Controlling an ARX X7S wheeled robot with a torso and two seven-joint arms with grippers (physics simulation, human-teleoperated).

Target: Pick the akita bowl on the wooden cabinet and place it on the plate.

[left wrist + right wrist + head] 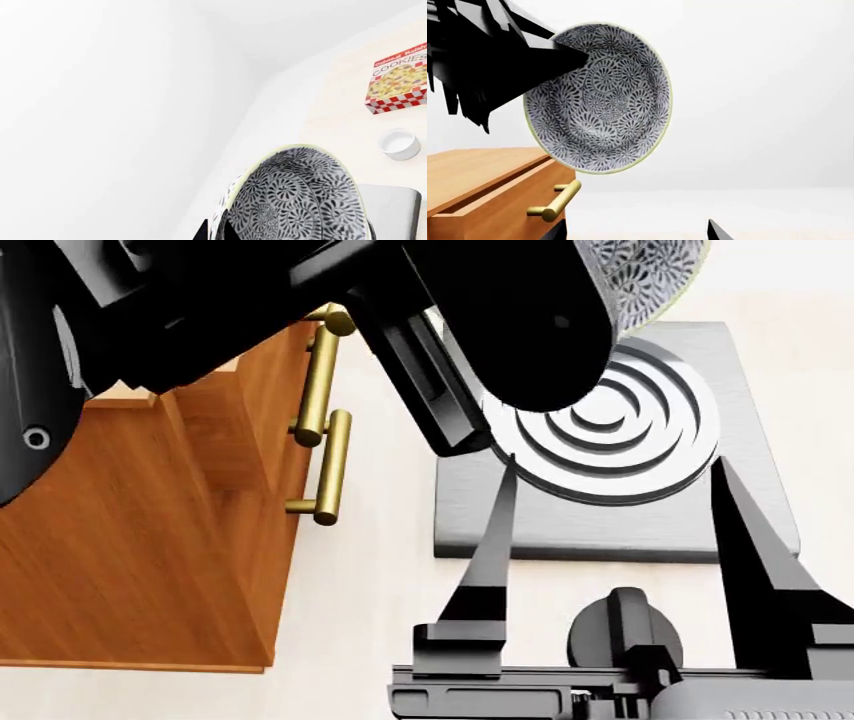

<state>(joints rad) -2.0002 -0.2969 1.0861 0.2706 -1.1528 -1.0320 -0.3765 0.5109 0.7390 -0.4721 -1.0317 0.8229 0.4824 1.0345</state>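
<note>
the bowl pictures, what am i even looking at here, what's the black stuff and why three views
It is a simulated two-armed robot. One picture comes from a camera on its head, the other two from cameras near each gripper.

The black shapes are its arms. In the head view, the right gripper stands open over a grey stove, beside the wooden cabinet with brass handles.

The left arm holds the patterned bowl up in the air, tipped on its side; the right wrist view shows its inside, above the cabinet.

The left wrist view looks past the bowl at a pale surface with a cookie box and a small white cup. No plate shows anywhere.
</note>
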